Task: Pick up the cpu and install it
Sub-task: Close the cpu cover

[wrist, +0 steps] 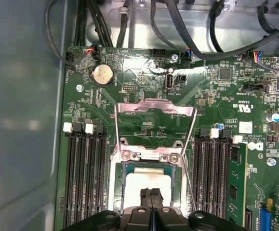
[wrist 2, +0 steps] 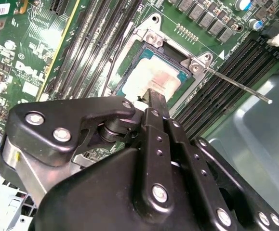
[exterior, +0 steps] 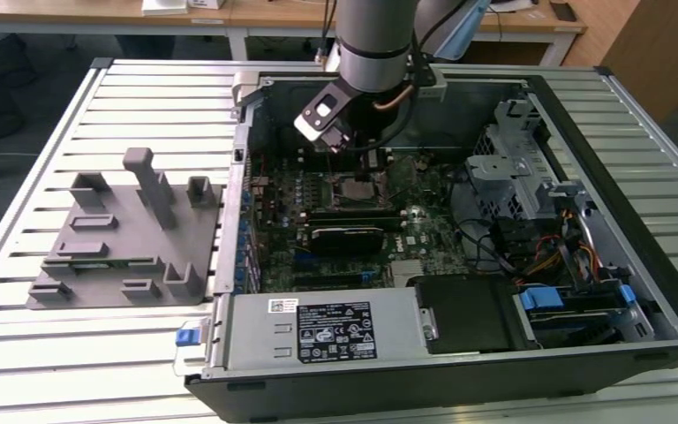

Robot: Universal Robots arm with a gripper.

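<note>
The cpu [wrist 2: 151, 77] top is dull silvery metal (faintly smeared). The gripper [wrist 2: 156, 98] links are matt black, with bright metal screws. Socket lever [wrist 2: 235, 84]: bare shiny metal. Fixture [exterior: 116, 238]: matt grey plastic.

Silvery square cpu [wrist 2: 150, 76] lies flat in its socket [wrist 2: 151, 36].

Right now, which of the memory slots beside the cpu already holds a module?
The slot farthest from the cpu in its bank: a green module stands in it, while the other slots show bare black channels.
</note>
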